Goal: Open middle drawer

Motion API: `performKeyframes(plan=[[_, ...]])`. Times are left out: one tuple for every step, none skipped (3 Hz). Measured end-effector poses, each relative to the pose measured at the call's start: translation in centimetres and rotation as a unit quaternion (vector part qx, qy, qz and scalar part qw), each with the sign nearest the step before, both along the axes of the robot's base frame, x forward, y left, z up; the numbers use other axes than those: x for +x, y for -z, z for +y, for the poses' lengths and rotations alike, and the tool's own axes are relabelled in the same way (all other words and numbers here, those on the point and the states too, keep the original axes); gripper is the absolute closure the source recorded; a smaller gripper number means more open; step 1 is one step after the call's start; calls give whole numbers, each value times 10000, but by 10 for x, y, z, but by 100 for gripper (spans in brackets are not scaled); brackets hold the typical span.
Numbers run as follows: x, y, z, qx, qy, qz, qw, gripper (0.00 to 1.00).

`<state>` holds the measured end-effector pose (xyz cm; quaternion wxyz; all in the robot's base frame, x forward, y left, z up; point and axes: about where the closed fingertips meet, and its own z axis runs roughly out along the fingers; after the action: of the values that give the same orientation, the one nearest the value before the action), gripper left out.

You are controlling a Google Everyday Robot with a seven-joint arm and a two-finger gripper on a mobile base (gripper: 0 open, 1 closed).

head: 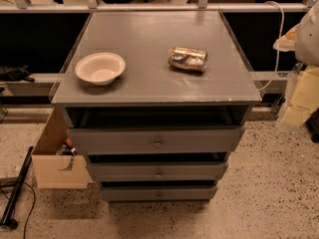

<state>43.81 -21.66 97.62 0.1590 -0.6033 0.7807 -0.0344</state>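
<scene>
The table is a grey drawer unit whose front edge runs straight across the view. The speckled floor lies open before it and off its front right corner. At the front left corner an open cardboard box stands against the table's side, and a black pole lies on the floor just beyond it. The middle drawer sits under the front edge, between a taller-fronted upper drawer and a narrower bottom drawer. Its long axis runs left to right, parallel to that edge. Its low front panel faces the camera, and its knob points outward at centre. A dark gap shows above its panel. Its inside is hidden, and how far it stands out cannot be judged from this angle. On the tabletop a pale bowl rests upright near the left edge, and a foil-wrapped packet lies toward the right edge, well apart from the bowl. The gripper is only a pale blurred shape past the table's right edge near the front corner, cut off by the frame and well apart from the drawer. It is wide open. Yellowish blocks below it are also cut off.
</scene>
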Motion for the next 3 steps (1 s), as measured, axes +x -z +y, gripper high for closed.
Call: performKeyframes(plan=[[-1, 1, 1, 68, 18, -23, 10000, 0], [-7, 4, 6, 317, 81, -96, 9994, 0], [-27, 30, 19, 926, 252, -127, 9953, 0]])
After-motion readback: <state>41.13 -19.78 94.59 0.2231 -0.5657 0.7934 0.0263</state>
